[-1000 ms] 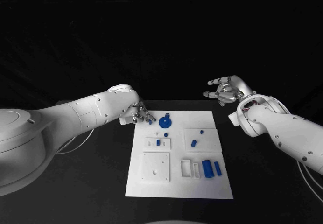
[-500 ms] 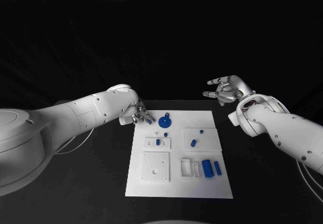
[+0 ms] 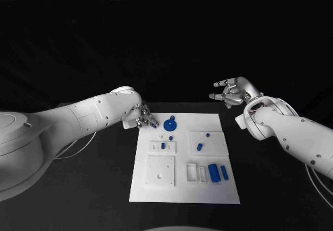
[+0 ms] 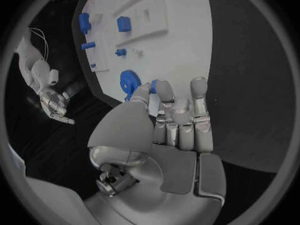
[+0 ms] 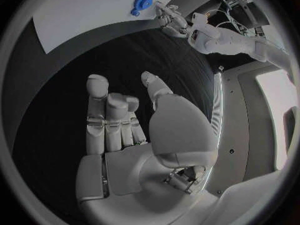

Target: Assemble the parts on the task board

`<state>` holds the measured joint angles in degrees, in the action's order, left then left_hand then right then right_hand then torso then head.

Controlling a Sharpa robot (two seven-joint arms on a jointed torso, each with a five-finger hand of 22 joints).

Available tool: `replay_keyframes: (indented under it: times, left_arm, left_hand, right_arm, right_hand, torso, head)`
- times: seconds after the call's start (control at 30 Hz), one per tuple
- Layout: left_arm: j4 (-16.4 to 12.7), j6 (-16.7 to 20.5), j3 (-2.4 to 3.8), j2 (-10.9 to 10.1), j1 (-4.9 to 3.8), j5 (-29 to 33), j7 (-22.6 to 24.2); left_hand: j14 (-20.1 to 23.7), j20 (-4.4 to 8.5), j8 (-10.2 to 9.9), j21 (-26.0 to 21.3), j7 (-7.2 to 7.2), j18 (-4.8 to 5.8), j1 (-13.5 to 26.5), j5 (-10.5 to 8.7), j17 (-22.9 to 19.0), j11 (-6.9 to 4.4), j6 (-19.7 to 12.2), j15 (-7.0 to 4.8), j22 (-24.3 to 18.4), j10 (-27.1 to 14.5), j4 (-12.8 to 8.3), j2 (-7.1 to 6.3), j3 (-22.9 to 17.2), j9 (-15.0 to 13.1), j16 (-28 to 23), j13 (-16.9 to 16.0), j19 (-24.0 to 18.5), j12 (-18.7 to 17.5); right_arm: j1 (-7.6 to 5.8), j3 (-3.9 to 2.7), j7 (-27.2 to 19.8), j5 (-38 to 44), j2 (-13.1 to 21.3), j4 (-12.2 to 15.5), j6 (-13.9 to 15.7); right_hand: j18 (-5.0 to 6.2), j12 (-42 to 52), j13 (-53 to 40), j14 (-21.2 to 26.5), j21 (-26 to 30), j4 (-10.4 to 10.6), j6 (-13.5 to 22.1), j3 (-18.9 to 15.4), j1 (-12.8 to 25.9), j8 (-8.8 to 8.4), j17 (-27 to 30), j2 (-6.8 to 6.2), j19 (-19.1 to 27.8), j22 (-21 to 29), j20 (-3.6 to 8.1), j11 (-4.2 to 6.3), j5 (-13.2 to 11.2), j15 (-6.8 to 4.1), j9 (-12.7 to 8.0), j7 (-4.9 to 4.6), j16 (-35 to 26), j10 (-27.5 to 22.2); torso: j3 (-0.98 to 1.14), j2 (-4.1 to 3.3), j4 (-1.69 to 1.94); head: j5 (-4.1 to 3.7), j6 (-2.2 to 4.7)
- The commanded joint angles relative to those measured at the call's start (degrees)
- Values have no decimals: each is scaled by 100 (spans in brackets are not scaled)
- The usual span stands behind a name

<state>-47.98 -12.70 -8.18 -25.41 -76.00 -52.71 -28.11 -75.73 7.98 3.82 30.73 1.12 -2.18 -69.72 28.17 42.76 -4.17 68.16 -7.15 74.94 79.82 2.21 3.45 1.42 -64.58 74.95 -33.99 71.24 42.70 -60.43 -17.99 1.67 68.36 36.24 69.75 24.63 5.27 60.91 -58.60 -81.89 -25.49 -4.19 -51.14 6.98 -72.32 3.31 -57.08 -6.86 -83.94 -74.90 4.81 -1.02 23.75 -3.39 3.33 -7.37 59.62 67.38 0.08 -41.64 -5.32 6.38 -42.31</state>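
The white task board [image 3: 184,190] lies in the middle of the black table. A blue gear [image 3: 170,127] sits near its far edge. Small blue pegs [image 3: 163,145] and blue blocks [image 3: 213,173] lie farther down the board. My left hand [image 3: 142,118] hovers at the board's far left corner, beside the gear [image 4: 129,80]. It pinches a small blue part [image 4: 152,86] between the thumb and a finger. My right hand [image 3: 232,91] is raised beyond the board's far right corner, fingers apart and holding nothing. The right wrist view shows its bare palm [image 5: 125,135].
Raised white blocks [image 3: 160,171] with holes and slots stand on the board's near half. Black table [image 3: 277,192] surrounds the board on all sides. My left hand [image 5: 169,20] and the gear [image 5: 142,0] appear far off in the right wrist view.
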Motion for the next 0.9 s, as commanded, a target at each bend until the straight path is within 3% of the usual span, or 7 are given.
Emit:
replay_keyframes:
  times: [0.03,0.13,0.27,0.4,0.7,0.9]
  left_arm:
    - [-85,59,4,-34,-2,209,39]
    - [-176,129,6,-86,-2,279,23]
    - [-417,269,13,-219,-5,354,-8]
    - [-751,445,24,-404,-12,405,-43]
    - [-1820,895,56,-1012,-49,416,-153]
    - [-2475,1158,39,-1356,-44,260,-184]
  left_hand:
    - [-10,-7,38,19,21,77,-116,81,22,-19,2,2,107,22,-107,93,-164,-67,40,12,-24,15]
    - [-28,-14,58,44,20,61,-84,246,39,-17,10,6,108,47,-268,118,-346,-225,51,17,-23,9]
    - [-54,-23,44,70,23,42,23,305,65,-21,38,6,106,76,-419,114,-507,-361,59,19,-22,1]
    - [-80,-23,37,86,26,35,75,333,89,-26,60,3,104,99,-494,111,-565,-392,63,20,-14,-7]
    - [-146,-24,43,104,38,20,110,371,141,-38,109,-4,102,166,-564,110,-602,-431,62,30,19,-33]
    - [-170,-31,39,107,41,9,112,376,154,-39,123,-3,100,194,-582,114,-610,-436,54,37,30,-53]
  right_arm:
    - [-1,-3,-17,40,-3,0,-46]
    - [-1,-3,-15,40,-1,-4,-49]
    - [0,-3,-12,40,6,-13,-52]
    - [0,-3,-11,40,13,-21,-56]
    - [1,-2,0,40,36,-48,-74]
    - [5,-2,4,40,56,-68,-89]
  right_hand:
    - [89,-3,-7,2,-18,-13,9,-1,48,4,-5,-1,-199,-272,-30,19,36,3,6,13,3,1]
    - [87,-5,-5,3,-25,-23,-13,5,49,7,-5,0,-199,-273,-29,20,42,3,8,13,0,-1]
    - [87,-5,-5,3,-25,-23,-13,5,49,7,-5,0,-199,-273,-29,20,42,3,8,13,0,-1]
    - [87,-5,-5,3,-25,-23,-13,5,49,7,-5,0,-199,-273,-29,20,42,3,8,13,0,-1]
    - [87,-5,-5,3,-25,-23,-13,5,49,7,-5,0,-199,-273,-29,20,42,3,8,13,0,-1]
    - [87,-5,-5,3,-25,-23,-13,5,49,7,-5,0,-199,-273,-29,20,42,3,8,13,0,-1]
  torso:
    - [-1,7,8]
    - [0,12,12]
    - [0,16,16]
    - [-3,43,48]
    - [-11,99,119]
    - [-23,124,156]
  head:
    - [-1,-13]
    - [0,-16]
    - [6,-20]
    - [-8,-48]
    - [-45,-117]
    - [-47,-160]
